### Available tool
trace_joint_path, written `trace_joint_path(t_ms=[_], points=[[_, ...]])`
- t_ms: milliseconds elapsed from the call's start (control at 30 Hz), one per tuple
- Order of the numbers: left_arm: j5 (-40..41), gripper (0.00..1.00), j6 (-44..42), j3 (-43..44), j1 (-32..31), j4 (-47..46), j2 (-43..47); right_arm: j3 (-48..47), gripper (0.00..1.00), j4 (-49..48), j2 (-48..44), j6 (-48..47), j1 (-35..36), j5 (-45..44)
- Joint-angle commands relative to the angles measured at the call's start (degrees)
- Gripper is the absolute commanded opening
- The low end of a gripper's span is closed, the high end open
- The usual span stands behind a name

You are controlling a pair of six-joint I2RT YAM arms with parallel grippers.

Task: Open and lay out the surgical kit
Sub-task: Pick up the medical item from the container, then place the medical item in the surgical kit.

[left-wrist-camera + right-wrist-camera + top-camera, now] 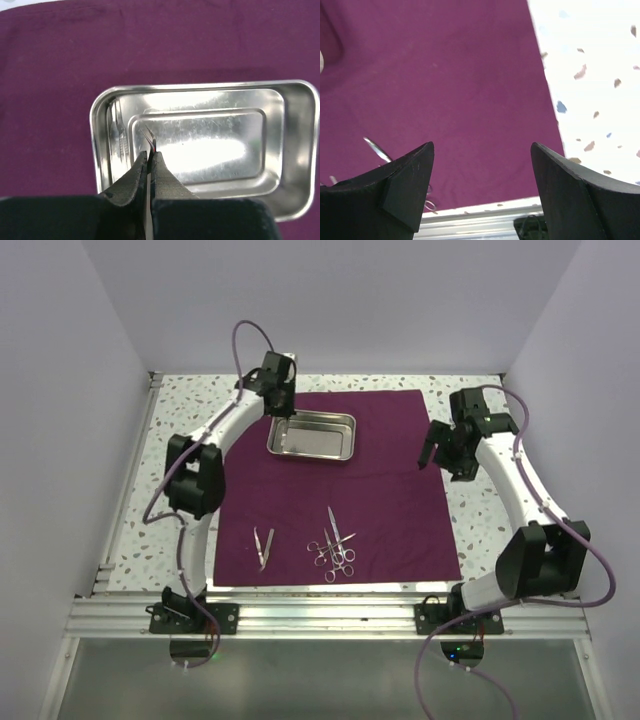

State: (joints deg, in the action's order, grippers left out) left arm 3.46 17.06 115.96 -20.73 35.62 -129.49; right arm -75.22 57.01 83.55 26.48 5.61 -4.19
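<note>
Most of the job looks done. The cloth wrap (390,490) lies flat on the desk (480,510), with the tray (310,457) near its far edge and the tweezers (263,546), scissors (334,527) and forceps (335,558) near the front. The left gripper (151,155) is pinched shut over the tray's left end; whether it nips anything cannot be told. The right gripper (482,165) gapes wide and empty above the cloth's right edge. Little seems left.

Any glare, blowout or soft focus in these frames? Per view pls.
Left wrist: bright glare patch on the steel tray floor, and the shut left claw is soft up close. Right wrist: speckled table blown out to near white, purple cloth evenly exposed, open right claw almost black. Top external: even light, only a mild sheen on the tray.
</note>
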Motion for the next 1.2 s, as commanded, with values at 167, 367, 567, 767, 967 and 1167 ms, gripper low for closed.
trace_joint_path(t_ms=[167, 367, 567, 767, 967, 1167], points=[[4.8, 0.00, 5.0, -30.1, -4.1, 0.1, 31.3, -13.4, 0.81, -6.2, 9.1, 1.6, 2.6, 6.4], [4.7, 0.00, 11.5, -53.4, -5.9, -2.6, 45.9, -26.8, 0.81, -6.0, 18.4, 2.5, 10.8, 6.5], [5.7, 0.00, 16.7, -66.9, -6.9, -6.5, 51.8, -40.7, 0.81, -4.5, 29.0, 3.5, 18.3, 6.4], [3.6, 0.01, 20.0, -74.2, -8.4, -8.5, 55.0, -53.9, 0.81, -3.8, 40.0, 4.1, 22.0, 6.8], [4.2, 0.72, 21.3, -73.5, -8.9, -7.2, 55.6, -60.8, 0.81, -7.6, 49.0, 6.4, 23.7, 9.4], [8.1, 0.87, 16.3, -58.4, -7.1, -4.2, 50.9, -67.9, 0.81, -12.4, 57.1, 5.8, 27.5, 8.2]])
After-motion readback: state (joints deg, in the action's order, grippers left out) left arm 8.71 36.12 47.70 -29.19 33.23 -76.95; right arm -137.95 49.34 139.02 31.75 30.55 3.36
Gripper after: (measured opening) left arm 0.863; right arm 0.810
